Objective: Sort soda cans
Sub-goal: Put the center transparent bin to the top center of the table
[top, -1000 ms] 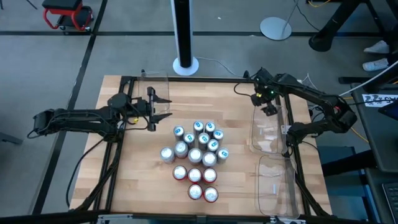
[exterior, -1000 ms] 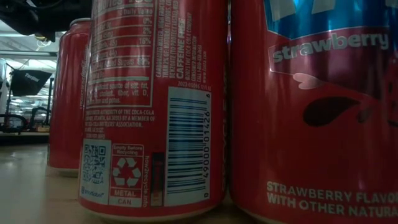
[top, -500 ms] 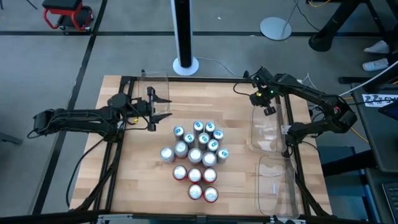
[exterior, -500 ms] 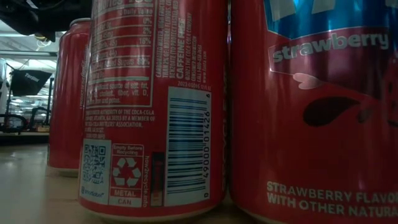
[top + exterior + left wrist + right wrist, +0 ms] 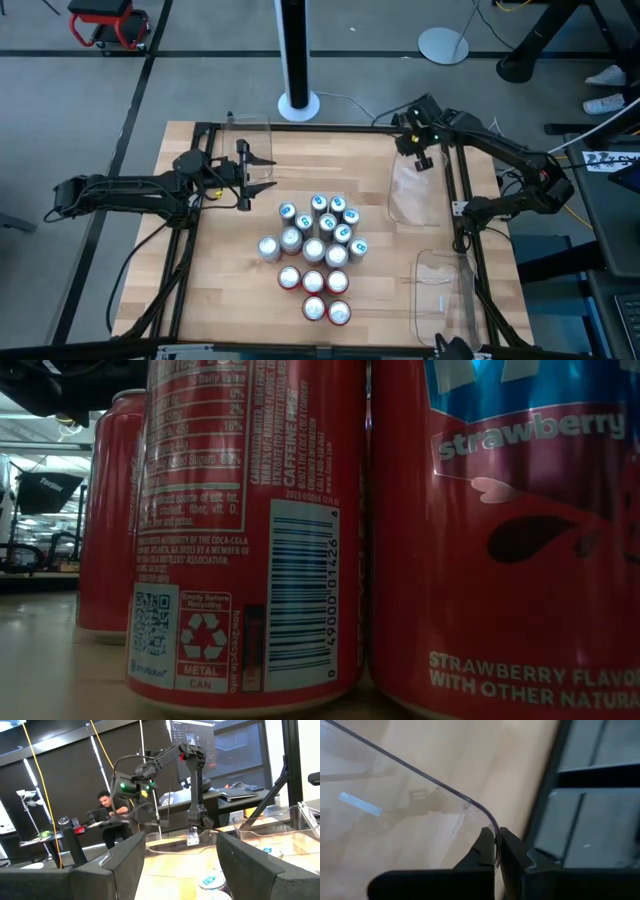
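Note:
The soda cans (image 5: 316,256) stand upright in a tight cluster at the table's middle: teal-blue ones at the far side, silver-grey in the middle, red nearest. The low view shows red cans (image 5: 250,530) close up. My right gripper (image 5: 421,160) is at the far right, shut on a clear plastic tub (image 5: 418,195). My left gripper (image 5: 258,175) waits open at the far left, level, pointing toward the table's right. In its wrist view (image 5: 175,870) it has nothing between its fingers, and can tops (image 5: 210,882) show below it. My right gripper pinches the clear tub's thin rim at a rounded corner (image 5: 491,831) between its two fingers. This is the tub's far end (image 5: 420,165), and the fingers come from above. A single wall lies between the fingers (image 5: 482,851). Whether the tub is clear of the table I cannot tell.
A second clear tub (image 5: 445,295) lies at the near right. A third one (image 5: 250,138) stands at the far left by my left gripper. A black frame (image 5: 462,215) runs along the table's edges. Bare wood lies between the cans and the right tubs.
My right gripper has shut on the tub's rim and moved toward the far edge and a little left. The tub has gone with it, away from the second tub and off the right frame rail.

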`<state>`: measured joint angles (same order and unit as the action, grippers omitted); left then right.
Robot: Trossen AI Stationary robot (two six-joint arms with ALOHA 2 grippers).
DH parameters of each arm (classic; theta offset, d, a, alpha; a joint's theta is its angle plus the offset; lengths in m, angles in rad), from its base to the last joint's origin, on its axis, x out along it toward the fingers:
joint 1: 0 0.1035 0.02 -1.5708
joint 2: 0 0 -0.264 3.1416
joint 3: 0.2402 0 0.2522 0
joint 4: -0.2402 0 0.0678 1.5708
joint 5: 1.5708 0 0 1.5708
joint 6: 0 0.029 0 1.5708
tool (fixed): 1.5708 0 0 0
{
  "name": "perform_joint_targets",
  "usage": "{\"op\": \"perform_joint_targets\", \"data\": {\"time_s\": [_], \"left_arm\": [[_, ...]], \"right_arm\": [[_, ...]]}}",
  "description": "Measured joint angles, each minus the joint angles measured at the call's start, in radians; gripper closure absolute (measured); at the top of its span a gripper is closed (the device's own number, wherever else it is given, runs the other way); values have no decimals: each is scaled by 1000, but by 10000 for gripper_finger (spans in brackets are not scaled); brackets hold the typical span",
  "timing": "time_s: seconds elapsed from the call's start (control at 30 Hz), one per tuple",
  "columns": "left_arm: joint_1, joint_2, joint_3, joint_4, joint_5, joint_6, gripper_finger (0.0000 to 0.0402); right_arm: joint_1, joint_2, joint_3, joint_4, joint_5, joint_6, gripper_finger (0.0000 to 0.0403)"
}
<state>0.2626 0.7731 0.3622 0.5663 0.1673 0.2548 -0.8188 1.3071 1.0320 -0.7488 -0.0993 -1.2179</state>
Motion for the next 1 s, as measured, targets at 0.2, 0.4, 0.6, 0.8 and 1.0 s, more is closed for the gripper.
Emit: {"op": "perform_joint_targets", "data": {"time_s": [0.2,0.4,0.6,0.8,1.0], "left_arm": [[-1,0,0,3,0,10,169],[-1,0,0,5,0,33,169],[-1,1,0,2,0,31,169],[-1,1,0,-5,0,9,169],[-1,7,0,-7,0,7,169]], "right_arm": [[1,23,27,119,-26,-18,390],[0,145,107,219,-60,-18,389],[1,319,264,223,-106,-17,389],[1,457,414,211,-106,-17,389],[1,537,506,202,-130,5,388]]}}
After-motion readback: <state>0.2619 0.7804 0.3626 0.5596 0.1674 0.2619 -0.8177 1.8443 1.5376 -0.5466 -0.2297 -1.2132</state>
